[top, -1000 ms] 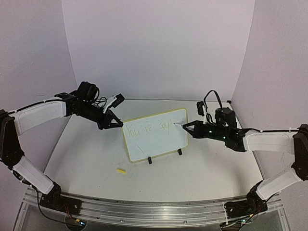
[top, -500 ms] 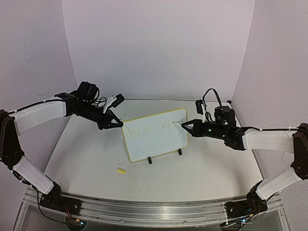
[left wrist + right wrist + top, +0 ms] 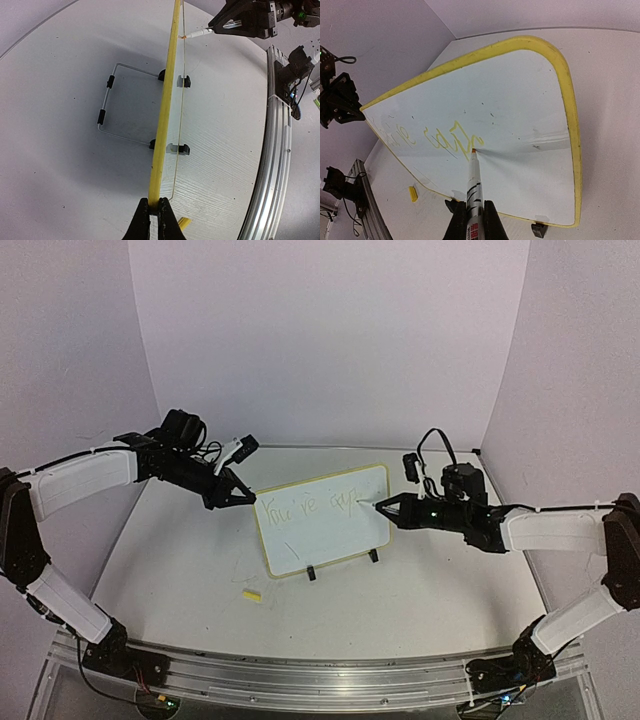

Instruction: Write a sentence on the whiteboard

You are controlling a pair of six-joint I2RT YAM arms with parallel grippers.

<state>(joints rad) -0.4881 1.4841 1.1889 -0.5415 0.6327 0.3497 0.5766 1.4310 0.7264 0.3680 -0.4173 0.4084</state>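
The whiteboard stands tilted on two black clip feet mid-table; it also shows edge-on in the left wrist view and face-on in the right wrist view. My left gripper is shut on its upper left yellow rim. My right gripper is shut on a marker, whose orange tip touches the board at the end of the sentence. The yellow writing runs along the top line, with a short stroke lower left.
A small yellow marker cap lies on the table in front of the board, also seen in the right wrist view. A wire stand props the board from behind. An aluminium rail runs along the near edge.
My right gripper has moved the marker tip slightly left and down along the board, extending the last word. The left arm and board have not moved.
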